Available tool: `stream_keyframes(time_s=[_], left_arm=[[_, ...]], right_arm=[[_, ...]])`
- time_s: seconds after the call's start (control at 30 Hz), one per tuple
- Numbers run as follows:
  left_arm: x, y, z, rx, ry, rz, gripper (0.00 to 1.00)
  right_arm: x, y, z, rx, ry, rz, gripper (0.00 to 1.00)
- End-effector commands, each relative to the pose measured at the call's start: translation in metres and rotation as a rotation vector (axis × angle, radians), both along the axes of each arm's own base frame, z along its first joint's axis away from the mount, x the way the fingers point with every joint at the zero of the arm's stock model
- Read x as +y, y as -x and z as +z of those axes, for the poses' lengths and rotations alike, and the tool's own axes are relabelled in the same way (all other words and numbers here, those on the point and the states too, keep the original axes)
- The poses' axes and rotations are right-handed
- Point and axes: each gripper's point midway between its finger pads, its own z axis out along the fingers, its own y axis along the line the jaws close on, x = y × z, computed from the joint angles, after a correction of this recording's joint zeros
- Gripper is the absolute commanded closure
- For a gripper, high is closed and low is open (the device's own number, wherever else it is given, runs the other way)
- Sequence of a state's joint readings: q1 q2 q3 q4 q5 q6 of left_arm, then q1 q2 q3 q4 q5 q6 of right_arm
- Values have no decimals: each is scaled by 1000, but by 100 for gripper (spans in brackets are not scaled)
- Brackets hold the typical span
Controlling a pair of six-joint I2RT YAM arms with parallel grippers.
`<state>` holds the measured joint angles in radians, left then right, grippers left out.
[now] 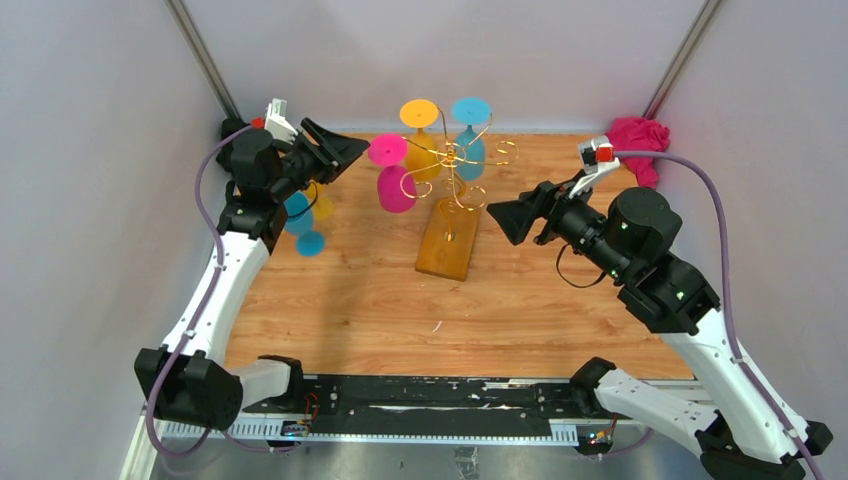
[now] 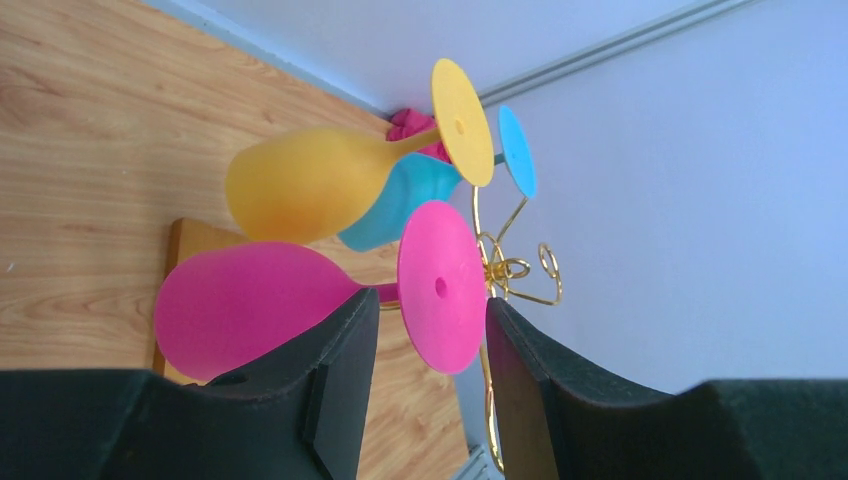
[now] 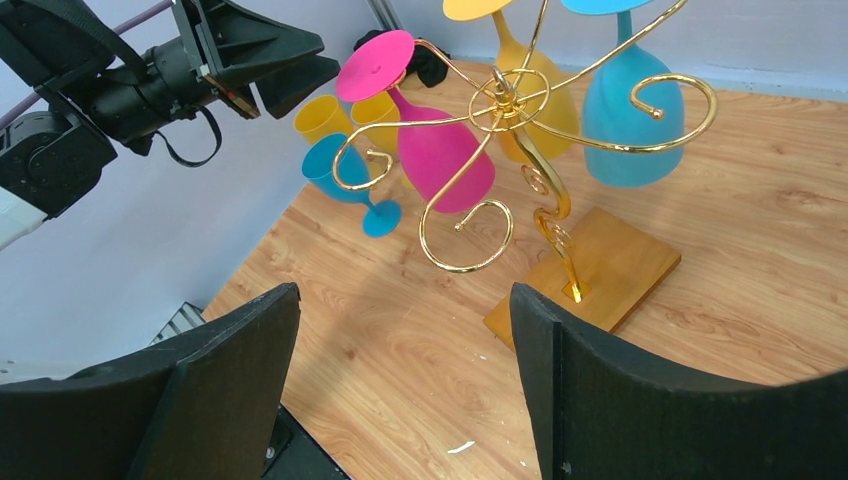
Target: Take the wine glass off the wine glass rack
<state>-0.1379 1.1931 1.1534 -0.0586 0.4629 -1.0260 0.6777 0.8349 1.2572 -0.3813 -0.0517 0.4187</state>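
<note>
1. Left gripper point(image 1: 345, 150): released, fingers spread, nothing grasped. It sits at 9 o'clock from the rack post. In the left wrist view the foot disc of the pink wine glass point(image 1: 397, 185) appears in the gap between the fingers. Contact is not shown.
2. Below the left wrist, a blue glass point(image 1: 300, 220) and a yellow glass point(image 1: 320, 200) are on the table point(image 1: 350, 300), well apart from the rack.
3. The pink wine glass hangs bowl-down at 9 o'clock on the wine glass rack point(image 1: 449, 240). Its foot rests on a scroll arm, so the wire carries the weight. Removal probably requires sliding the stem outward along that arm.
4. A yellow hanging glass point(image 1: 422, 150) sits at 11 o'clock and a blue hanging glass point(image 1: 470, 150) at 1 o'clock, suspended the same way.
5. Right gripper point(image 1: 505, 220): released and empty, at 3 o'clock, aimed at the rack. It is probably positioned to steady the rack.
6. A pink cloth point(image 1: 640, 140) lies in the far right corner.
7. Markings: no legible brand, label or writing.
</note>
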Motion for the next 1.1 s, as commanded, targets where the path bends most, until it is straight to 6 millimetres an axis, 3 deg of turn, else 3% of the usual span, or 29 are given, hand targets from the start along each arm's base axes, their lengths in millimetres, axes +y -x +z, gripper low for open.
stream_keyframes(time_s=[0.0, 0.27, 0.37, 0.47, 0.87, 1.07], left_arm=[[-3, 1, 16, -48, 25, -30, 51], [-7, -8, 0, -12, 14, -42, 51], [-12, -11, -2, -2, 17, -60, 57], [-15, -11, 3, -13, 15, -66, 67], [-24, -8, 13, -27, 27, -74, 69], [-24, -6, 10, -21, 25, -74, 76]], right_arm=[[-5, -4, 4, -24, -4, -25, 19], [-6, -5, 7, -27, -10, -37, 19], [-6, -6, 6, -21, -13, -38, 19], [-6, -6, 5, -17, -13, -41, 20], [-6, -6, 2, -12, -21, -42, 23], [-9, -5, 2, -15, -23, -52, 24]])
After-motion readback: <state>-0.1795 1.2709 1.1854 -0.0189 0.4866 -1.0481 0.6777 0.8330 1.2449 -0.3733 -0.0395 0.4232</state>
